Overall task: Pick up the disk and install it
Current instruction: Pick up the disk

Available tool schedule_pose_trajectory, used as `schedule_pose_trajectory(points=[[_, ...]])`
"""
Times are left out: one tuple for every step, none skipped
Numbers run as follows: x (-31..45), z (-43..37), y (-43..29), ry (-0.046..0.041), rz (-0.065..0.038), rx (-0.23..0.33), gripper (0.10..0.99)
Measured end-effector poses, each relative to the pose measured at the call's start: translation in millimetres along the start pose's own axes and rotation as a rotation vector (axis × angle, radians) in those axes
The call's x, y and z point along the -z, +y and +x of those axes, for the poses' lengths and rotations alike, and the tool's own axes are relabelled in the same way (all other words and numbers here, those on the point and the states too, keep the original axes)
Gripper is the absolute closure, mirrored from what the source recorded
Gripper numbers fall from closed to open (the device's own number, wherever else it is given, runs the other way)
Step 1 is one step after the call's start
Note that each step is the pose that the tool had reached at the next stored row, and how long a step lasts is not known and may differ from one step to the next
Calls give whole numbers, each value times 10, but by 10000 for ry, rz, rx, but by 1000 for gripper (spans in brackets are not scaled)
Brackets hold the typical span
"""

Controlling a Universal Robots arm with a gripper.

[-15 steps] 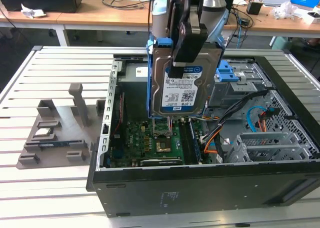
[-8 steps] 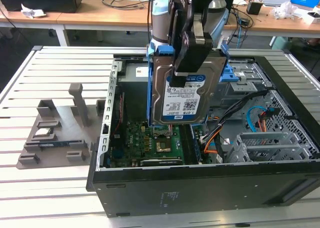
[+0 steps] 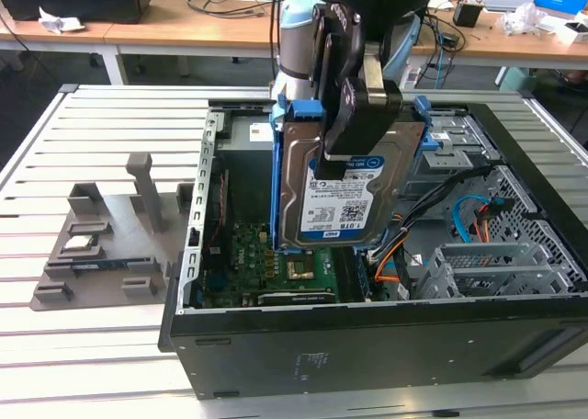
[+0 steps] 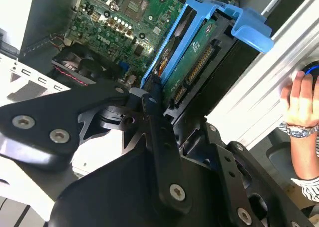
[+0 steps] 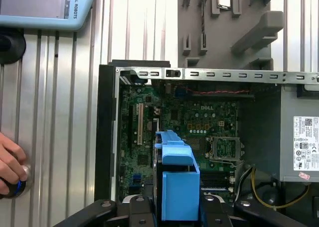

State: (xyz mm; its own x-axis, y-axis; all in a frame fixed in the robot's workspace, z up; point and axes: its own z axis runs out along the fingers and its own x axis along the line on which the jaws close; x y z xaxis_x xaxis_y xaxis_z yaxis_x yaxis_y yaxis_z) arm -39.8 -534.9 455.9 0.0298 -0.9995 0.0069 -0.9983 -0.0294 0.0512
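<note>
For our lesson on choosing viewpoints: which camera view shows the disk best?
The exterior view: the disk hangs upright in the pincer over the open computer case, its labelled face plain. The second wrist view shows its connector edge and blue bracket; the first wrist view, the blue bracket end-on.
</note>
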Motion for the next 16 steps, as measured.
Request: schedule_pose_trajectory(points=[[0,20,0,-1,0,0,722],[0,40,1,0,0,0,722],[-1,61,2,0,0,0,722],[-1,73,3,-1,0,-1,722],[-1,76,3,-1,0,-2,722],[-1,76,3,-2,0,-1,722],[-1,77,2,-1,0,0,722],[-1,77,2,-1,0,0,722],[-1,78,1,-1,0,0,722],[0,79,-16,-1,1,1,722],[3,80,-56,2,-1,1,722],[4,80,-89,-1,0,1,722],[6,82,-127,0,0,0,722],[9,83,-180,0,-1,-1,722],[10,84,-209,-1,0,0,722],[12,86,-254,-1,0,0,722]])
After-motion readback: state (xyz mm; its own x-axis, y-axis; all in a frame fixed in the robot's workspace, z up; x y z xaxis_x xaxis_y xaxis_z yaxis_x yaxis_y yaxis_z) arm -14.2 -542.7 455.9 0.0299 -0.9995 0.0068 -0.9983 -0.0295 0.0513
